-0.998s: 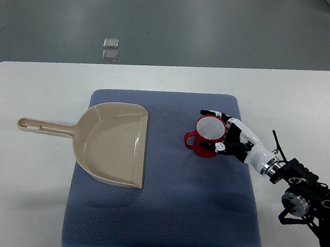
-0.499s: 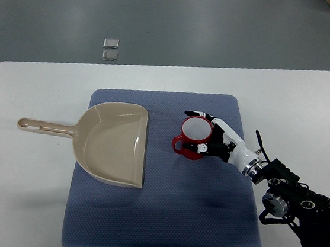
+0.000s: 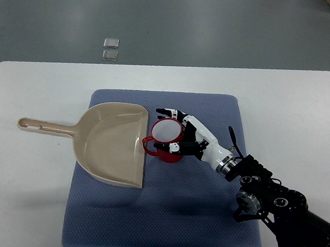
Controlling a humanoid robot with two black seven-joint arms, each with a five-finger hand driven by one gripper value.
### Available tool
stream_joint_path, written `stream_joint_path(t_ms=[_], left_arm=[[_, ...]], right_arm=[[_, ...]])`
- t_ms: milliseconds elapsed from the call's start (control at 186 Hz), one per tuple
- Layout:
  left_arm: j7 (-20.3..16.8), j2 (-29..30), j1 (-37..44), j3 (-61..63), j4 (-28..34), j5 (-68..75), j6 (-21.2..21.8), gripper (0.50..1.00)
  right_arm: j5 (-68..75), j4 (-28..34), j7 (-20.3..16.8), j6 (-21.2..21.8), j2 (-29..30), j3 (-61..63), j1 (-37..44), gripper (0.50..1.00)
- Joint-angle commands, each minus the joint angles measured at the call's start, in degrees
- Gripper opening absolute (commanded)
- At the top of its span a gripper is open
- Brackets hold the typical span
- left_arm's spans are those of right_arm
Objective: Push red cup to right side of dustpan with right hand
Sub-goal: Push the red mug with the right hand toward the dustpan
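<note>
Right hand (image 3: 183, 134), fingers (image 3: 167, 112) curled around cup (image 3: 166, 140)

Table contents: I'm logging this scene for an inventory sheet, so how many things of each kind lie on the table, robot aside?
Red cup: 1
Beige dustpan: 1
Blue-grey mat: 1
Total: 3

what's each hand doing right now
Left hand: not in view.
Right hand: fingers curled around the red cup, pressing it right beside the open edge of the dustpan.
</note>
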Motion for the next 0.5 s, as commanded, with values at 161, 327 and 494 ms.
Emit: stream_joint_path(t_ms=[161,327,494], left_arm=[[-0.03,0.00,0.00,0.00,0.01,0.00,0.00,1.000],[-0.03,0.00,0.00,0.00,0.01,0.00,0.00,1.000],[-0.03,0.00,0.00,0.00,0.01,0.00,0.00,1.000]], right_arm=[[0.00,-0.01,0.00,-0.53,0.33,-0.98,0.53,0.926],[0.09,0.08,0.00,-0.53,0.33,-0.98,0.35,0.926],[0.09,0.52,0.00,-0.88,0.33,-0.98,-0.17,0.926]])
